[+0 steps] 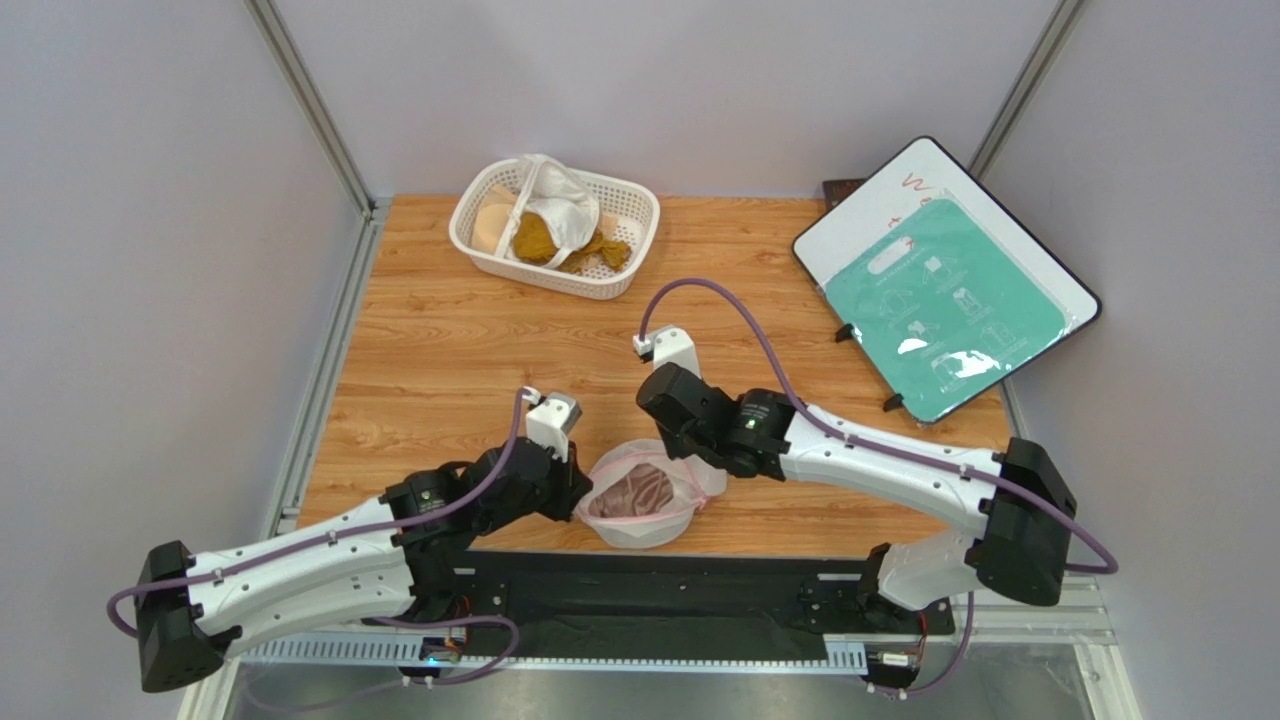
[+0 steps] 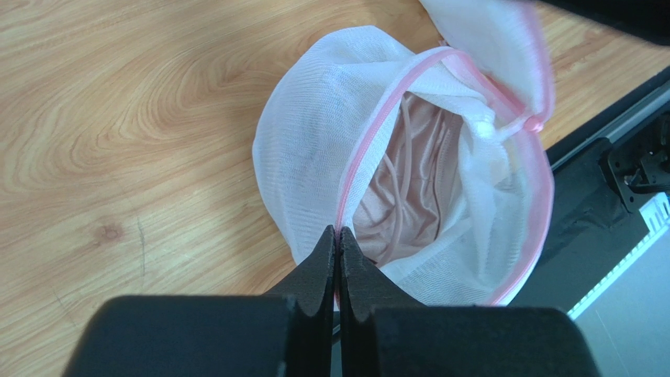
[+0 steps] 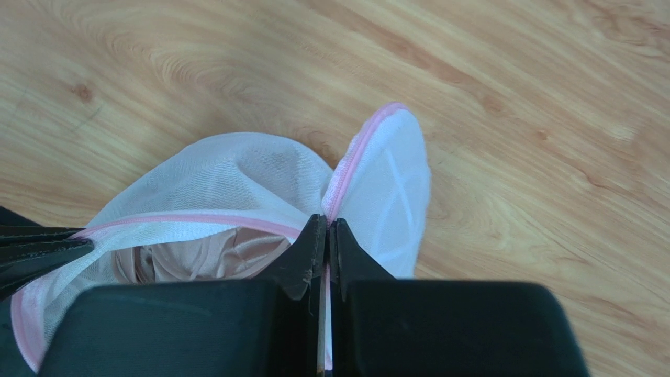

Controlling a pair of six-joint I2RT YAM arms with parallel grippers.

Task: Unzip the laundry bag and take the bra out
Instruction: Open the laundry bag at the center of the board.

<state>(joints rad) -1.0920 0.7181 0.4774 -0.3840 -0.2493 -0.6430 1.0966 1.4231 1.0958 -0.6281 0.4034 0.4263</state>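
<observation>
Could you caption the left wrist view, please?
Left gripper pinching the pink rim of the open laundry bag, bra inside.

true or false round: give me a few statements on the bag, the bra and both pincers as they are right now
1. The laundry bag is open, with the bra showing inside. True.
2. The left pincer hangs open above the bag. False: it is shut on the bag.
3. The right pincer is shut on the bag. True.
4. The bra is out of the bag. False: it lies inside the bag.
5. The white basket at the far side holds a mustard cloth. True.
</observation>
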